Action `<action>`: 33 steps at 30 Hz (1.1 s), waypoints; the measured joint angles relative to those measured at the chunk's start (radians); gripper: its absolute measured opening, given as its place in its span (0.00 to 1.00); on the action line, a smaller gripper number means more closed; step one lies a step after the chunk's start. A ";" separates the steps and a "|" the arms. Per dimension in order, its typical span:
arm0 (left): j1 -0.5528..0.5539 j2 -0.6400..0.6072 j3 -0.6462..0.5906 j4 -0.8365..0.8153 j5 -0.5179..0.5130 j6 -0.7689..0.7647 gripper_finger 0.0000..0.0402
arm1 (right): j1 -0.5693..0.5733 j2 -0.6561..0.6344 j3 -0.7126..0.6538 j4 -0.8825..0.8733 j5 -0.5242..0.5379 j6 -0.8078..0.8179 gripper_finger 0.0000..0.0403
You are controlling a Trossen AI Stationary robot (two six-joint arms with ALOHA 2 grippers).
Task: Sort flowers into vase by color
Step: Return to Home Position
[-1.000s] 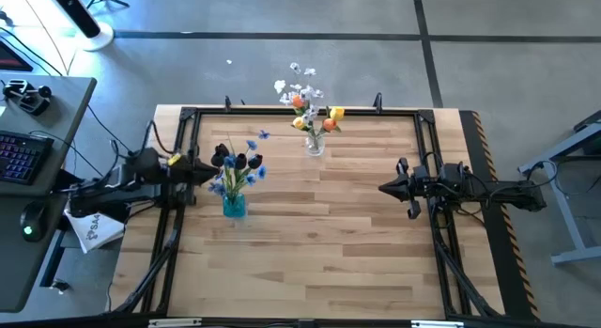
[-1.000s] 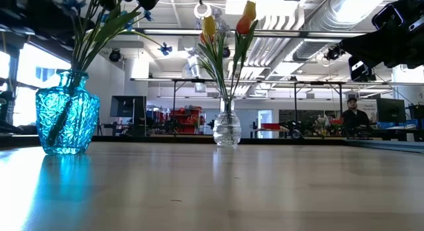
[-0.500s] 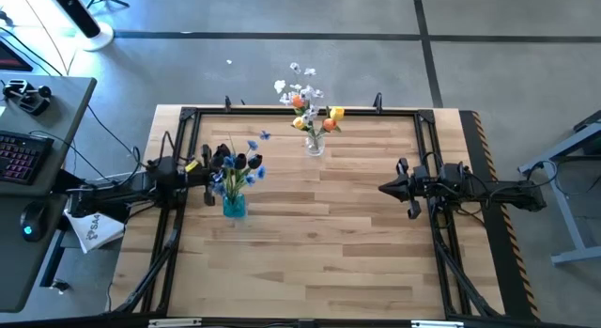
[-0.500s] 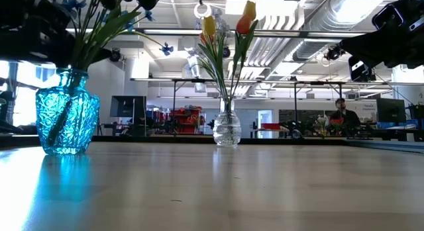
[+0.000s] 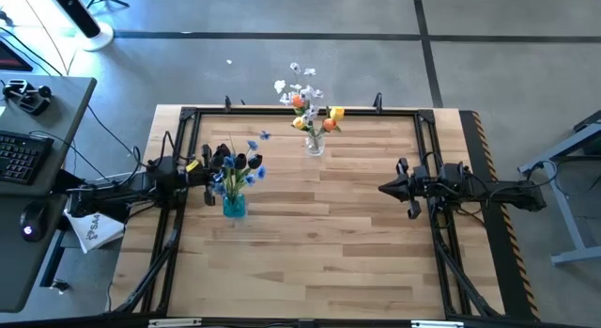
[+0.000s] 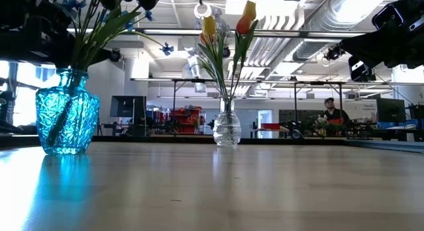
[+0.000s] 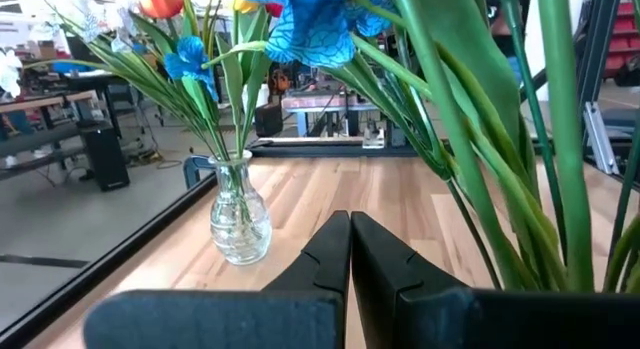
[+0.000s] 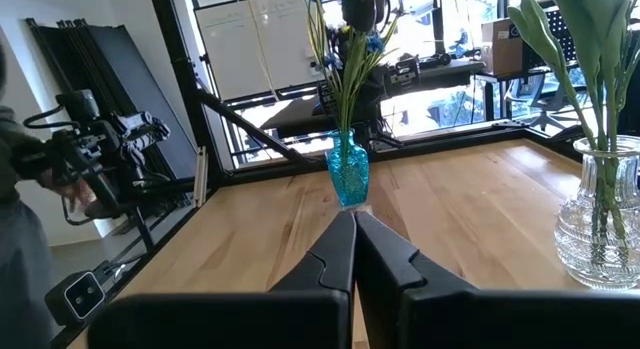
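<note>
The whole near half of the tabletop (image 5: 310, 267) is bare, and you have a wide lane through the middle between the two arms. On the left, the blue vase (image 5: 235, 207) stands in the way. Its flowers (image 5: 240, 163) spread out just beside the left gripper (image 5: 210, 169), whose fingers are pressed together. At the far edge, centre, the clear vase (image 5: 315, 146) and its tall bouquet (image 5: 305, 95) block passage. The right gripper (image 5: 381, 188), also closed, hangs well apart from both vases. Black frame rails (image 5: 394, 110) border the tabletop.

One blue vase (image 5: 234, 207); one clear vase (image 5: 315, 145); two arms (image 5: 122, 186) (image 5: 488, 190)
</note>
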 joint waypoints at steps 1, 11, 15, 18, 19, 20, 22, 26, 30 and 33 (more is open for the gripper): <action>0.000 0.000 0.000 0.000 0.000 0.000 0.00 | 0.000 0.000 0.000 0.000 0.000 0.000 0.00; -0.017 -0.001 0.000 0.001 -0.003 0.000 0.00 | 0.000 0.000 0.000 0.000 0.000 0.000 0.00; -0.073 -0.003 0.000 0.001 0.001 0.000 0.00 | 0.000 0.000 0.000 0.000 0.000 0.000 0.00; -0.106 -0.003 0.000 0.001 0.001 0.000 0.00 | 0.000 0.000 0.000 0.000 0.000 0.000 0.00; -0.114 -0.003 0.000 0.001 0.001 0.000 0.00 | 0.000 0.000 0.000 0.000 0.000 0.000 0.00; -0.119 -0.003 0.000 0.002 0.001 0.000 0.00 | 0.000 0.000 0.000 0.000 0.000 0.000 0.00; -0.125 -0.003 0.000 0.001 0.001 0.000 0.00 | 0.000 0.000 0.000 0.000 0.000 0.000 0.00; -0.126 -0.003 0.000 0.001 0.001 0.000 0.00 | 0.000 0.000 0.000 0.000 0.001 0.000 0.00; -0.126 -0.003 0.000 0.001 0.001 0.000 0.00 | 0.000 0.000 0.000 0.000 0.001 0.000 0.00; -0.126 -0.003 0.000 0.001 0.001 0.000 0.00 | 0.000 0.000 0.000 0.000 0.001 0.000 0.00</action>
